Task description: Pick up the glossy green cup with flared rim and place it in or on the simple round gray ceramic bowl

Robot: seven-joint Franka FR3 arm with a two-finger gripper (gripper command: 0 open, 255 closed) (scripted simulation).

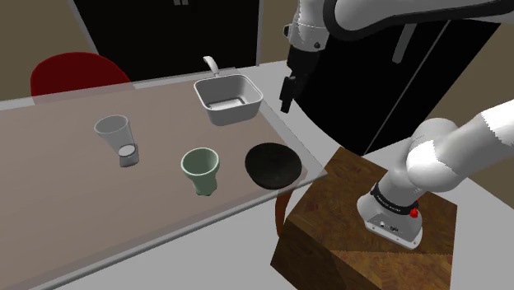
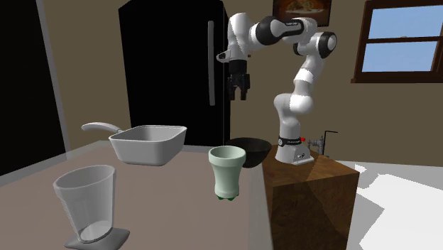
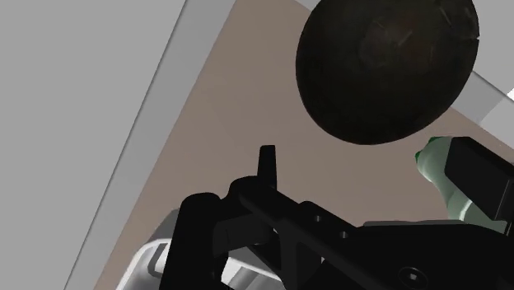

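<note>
The black tool (image 3: 366,158) is seen with its two fingers (image 3: 266,165) standing apart. A round, dark, nearly black bowl (image 3: 387,66) is located beyond the fingertips, resting on the brown surface (image 3: 222,107). A pale green cup (image 3: 430,158) is found beside the bowl, close to it and partly covered by the broader finger. A light grey strip is seen along the surface edge, with plain grey floor (image 3: 74,99) past it. Part of a pale grey container (image 3: 156,259) is visible under the tool body.

Shoulder view: cup (image 1: 200,170) btwn glass (image 1: 114,133) at left & bowl (image 1: 273,164) at right; pan (image 1: 236,112) behind.
</note>
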